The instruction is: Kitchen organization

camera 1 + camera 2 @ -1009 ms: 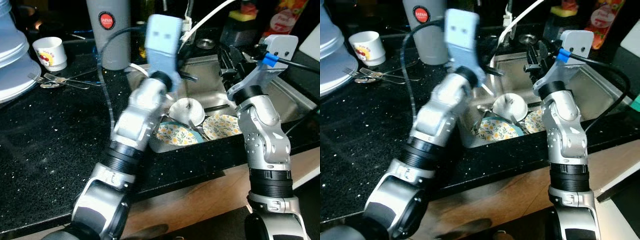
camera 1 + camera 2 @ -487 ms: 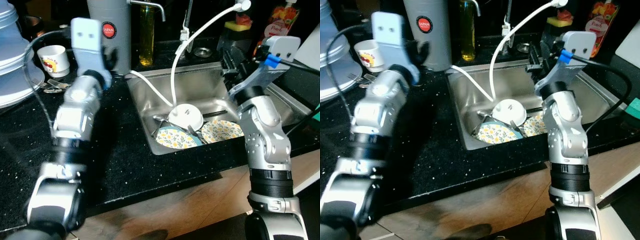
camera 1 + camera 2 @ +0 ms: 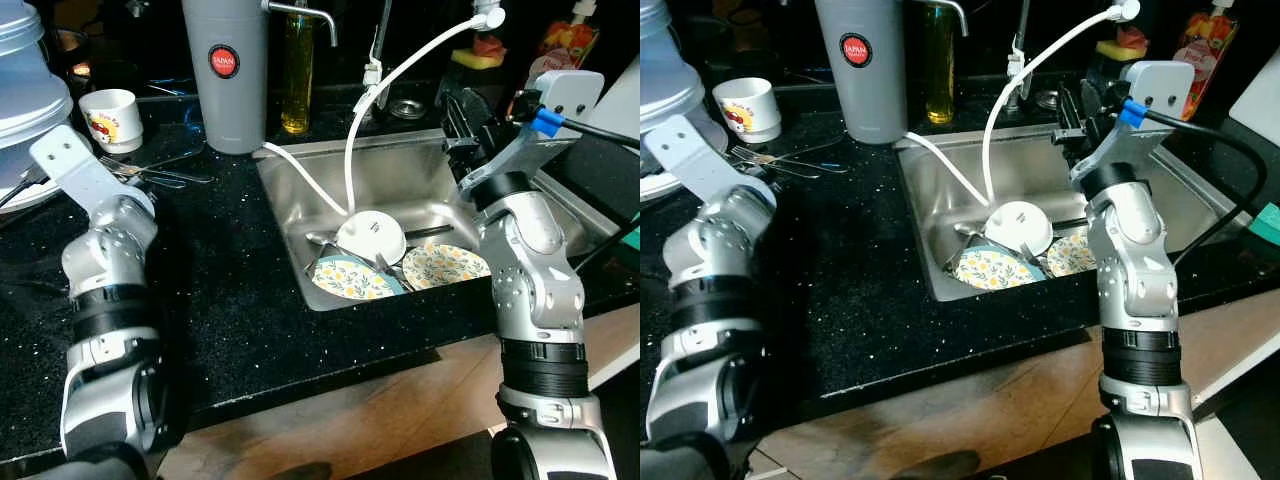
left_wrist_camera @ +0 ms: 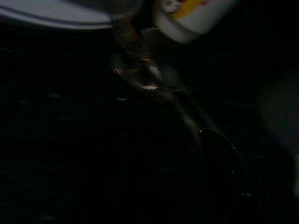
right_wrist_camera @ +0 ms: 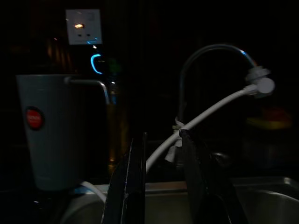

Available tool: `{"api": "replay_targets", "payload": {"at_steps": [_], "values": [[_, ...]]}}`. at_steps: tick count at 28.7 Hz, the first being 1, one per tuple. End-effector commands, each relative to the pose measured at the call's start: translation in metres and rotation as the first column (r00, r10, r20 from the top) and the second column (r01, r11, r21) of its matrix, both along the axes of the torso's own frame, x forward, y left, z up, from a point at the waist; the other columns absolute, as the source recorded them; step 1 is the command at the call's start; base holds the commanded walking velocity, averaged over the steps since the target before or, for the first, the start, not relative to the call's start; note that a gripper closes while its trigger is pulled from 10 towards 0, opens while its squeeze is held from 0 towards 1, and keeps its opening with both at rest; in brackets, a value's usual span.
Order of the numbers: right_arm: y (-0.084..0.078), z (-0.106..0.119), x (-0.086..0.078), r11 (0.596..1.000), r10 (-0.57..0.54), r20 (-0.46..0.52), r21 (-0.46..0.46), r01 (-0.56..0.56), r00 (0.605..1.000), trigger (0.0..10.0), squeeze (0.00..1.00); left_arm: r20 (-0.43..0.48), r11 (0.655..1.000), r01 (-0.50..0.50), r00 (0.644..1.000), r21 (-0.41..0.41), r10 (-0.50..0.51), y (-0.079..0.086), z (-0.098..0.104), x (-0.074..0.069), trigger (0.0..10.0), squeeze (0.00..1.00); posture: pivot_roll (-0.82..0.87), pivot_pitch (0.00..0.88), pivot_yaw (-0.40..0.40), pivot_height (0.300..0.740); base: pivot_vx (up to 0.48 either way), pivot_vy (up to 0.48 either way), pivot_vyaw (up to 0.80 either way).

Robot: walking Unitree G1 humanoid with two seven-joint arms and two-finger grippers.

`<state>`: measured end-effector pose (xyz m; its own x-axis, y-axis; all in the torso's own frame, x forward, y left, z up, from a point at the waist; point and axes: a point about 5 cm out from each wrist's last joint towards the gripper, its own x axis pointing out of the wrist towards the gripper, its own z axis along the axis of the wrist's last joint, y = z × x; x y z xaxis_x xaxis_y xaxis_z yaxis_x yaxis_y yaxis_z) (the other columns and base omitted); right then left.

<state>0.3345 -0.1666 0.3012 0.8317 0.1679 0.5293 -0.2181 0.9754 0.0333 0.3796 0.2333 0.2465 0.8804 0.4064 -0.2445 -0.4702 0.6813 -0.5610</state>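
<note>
Black tabletop [image 3: 230,290] is carrying cutlery [image 3: 150,172] at 10 o'clock; left gripper is facing it, state indeterminate. Right gripper [image 5: 161,186] is hovering empty, narrowly parted, above sink [image 3: 420,180]. Next: grasping cutlery.

A steel sink [image 3: 1200,195] holds two floral plates [image 3: 996,268] under an upturned white bowl [image 3: 1020,226]. The right gripper [image 3: 1072,110] hovers above its rim, fingers seemingly apart. A white mug [image 3: 748,108] stands beside forks [image 3: 790,160].

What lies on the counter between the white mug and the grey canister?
In the left eye view, forks lie on the black counter between the white mug and the grey canister.
</note>
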Motion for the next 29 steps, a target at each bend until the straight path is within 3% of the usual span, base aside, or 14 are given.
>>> {"api": "replay_targets", "payload": {"at_steps": [1,8,12,19,29], "values": [[0.002,-0.003,0.000,1.000,0.013,-0.012,0.003,-0.013,1.000,10.0,0.00,-0.046,0.997,0.024,0.999,-0.076,-0.028,-0.005,-0.009,0.004,10.0,0.00,0.05,0.050,-0.048,0.740,0.000,0.000,0.00],[0.011,0.010,-0.007,0.998,0.042,0.025,-0.054,-0.041,0.999,10.0,0.00,-0.075,0.976,-0.001,0.997,-0.219,-0.015,-0.002,-0.010,0.019,10.0,0.00,0.02,0.104,-0.039,0.740,0.000,0.000,0.00],[0.014,0.012,-0.012,0.994,0.070,0.017,-0.083,-0.068,0.997,10.0,0.00,-0.072,0.973,-0.036,0.997,-0.227,0.020,0.010,-0.007,0.021,10.0,0.00,-0.02,0.180,-0.042,0.740,0.000,0.000,0.00],[0.015,-0.001,-0.021,0.990,0.128,-0.062,-0.044,-0.131,0.990,10.0,0.00,-0.060,0.966,-0.025,0.998,-0.256,0.010,0.020,-0.006,0.024,10.0,0.00,-0.03,0.281,-0.031,0.740,0.000,0.000,0.00],[0.004,0.001,-0.044,0.995,0.079,-0.080,-0.050,-0.083,0.994,10.0,0.00,-0.009,0.965,0.044,0.999,-0.258,-0.048,0.021,0.007,0.029,10.0,0.00,-0.09,0.357,0.001,0.740,0.000,0.000,0.00]]}}
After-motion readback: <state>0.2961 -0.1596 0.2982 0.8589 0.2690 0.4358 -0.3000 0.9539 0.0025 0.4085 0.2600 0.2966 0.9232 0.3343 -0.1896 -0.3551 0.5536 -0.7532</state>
